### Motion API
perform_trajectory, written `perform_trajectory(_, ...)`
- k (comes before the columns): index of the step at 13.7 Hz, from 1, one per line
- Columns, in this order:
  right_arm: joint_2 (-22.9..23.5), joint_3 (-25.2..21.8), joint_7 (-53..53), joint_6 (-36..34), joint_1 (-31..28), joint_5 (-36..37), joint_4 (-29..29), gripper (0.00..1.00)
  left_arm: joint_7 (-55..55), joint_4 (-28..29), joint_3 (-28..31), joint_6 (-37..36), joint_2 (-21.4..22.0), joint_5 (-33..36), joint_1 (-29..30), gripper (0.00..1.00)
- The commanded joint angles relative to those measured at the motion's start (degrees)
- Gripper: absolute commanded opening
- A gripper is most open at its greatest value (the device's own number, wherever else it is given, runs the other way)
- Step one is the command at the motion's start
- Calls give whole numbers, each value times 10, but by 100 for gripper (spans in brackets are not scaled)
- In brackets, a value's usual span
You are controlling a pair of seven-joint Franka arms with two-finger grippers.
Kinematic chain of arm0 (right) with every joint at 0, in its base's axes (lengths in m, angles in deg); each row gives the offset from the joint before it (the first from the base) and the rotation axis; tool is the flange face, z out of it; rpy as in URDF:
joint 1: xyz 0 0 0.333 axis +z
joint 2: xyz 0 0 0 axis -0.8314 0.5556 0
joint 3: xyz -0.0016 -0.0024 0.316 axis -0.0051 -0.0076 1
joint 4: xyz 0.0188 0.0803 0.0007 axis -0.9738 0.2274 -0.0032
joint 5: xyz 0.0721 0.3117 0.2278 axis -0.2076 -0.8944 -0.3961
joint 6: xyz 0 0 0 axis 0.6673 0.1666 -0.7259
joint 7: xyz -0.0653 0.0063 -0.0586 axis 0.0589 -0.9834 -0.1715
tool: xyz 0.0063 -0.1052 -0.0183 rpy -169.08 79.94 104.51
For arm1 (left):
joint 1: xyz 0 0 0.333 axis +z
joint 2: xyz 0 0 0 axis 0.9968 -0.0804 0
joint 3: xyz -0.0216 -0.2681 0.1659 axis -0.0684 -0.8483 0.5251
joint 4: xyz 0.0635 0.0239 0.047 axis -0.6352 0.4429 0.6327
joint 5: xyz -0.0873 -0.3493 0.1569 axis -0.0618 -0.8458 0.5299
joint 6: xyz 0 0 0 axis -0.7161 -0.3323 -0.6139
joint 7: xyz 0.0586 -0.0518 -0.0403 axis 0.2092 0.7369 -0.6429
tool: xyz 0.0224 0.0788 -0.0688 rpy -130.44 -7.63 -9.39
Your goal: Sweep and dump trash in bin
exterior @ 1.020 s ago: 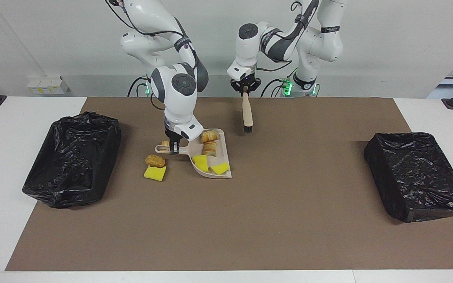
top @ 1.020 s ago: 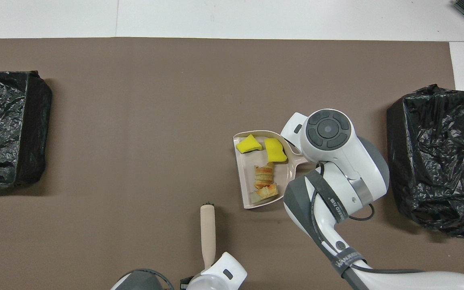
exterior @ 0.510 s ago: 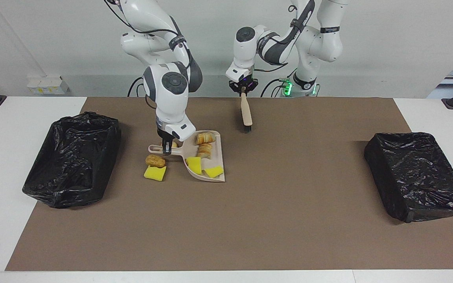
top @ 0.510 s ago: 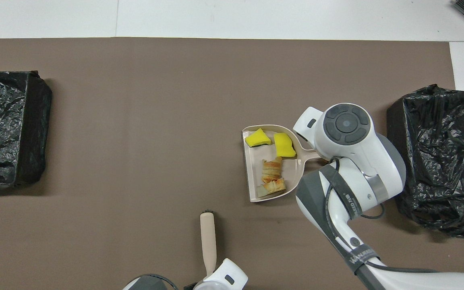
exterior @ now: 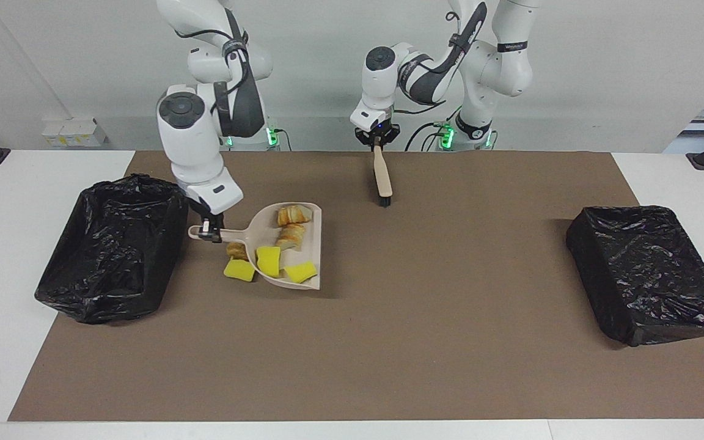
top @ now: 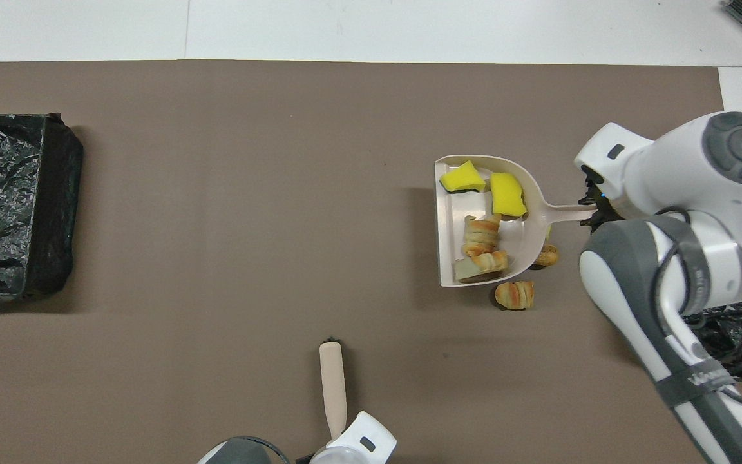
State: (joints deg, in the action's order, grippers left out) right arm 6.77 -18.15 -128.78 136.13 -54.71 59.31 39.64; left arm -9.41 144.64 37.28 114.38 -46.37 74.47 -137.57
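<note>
as counted: four scraps (top: 482, 222) in dustpan (top: 446, 219)

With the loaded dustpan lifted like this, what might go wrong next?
1. The dustpan, held by the right gripper only at its handle tip, is open-fronted; a tilt may spill the sponge chunks before the bin.
2. A yellow sponge and pastries lie on the mat, likely left unswept; the left gripper holds the brush away from them.
</note>
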Motion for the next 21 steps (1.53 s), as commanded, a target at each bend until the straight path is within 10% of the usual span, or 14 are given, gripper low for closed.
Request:
perform_trajectory(1, 6, 6, -61, -5, -60, -21, -32, 0, 4, -3, 9, 1, -4, -11, -5, 79)
perform_trajectory(2, 8, 6, -86, -5, -85, -28, -42, 0, 11, -10, 11, -14, -1, -10, 4, 100)
perform_trajectory(10, 1, -6, -221, -51, -246, -7, -97, 0, 277, -161, 15, -186, 19, 55, 239, 100)
perform_trajectory(21, -12, -2, -47, -8, -253, 371, -24, 0, 585, -432, 18, -387, 6, 80, 478, 100)
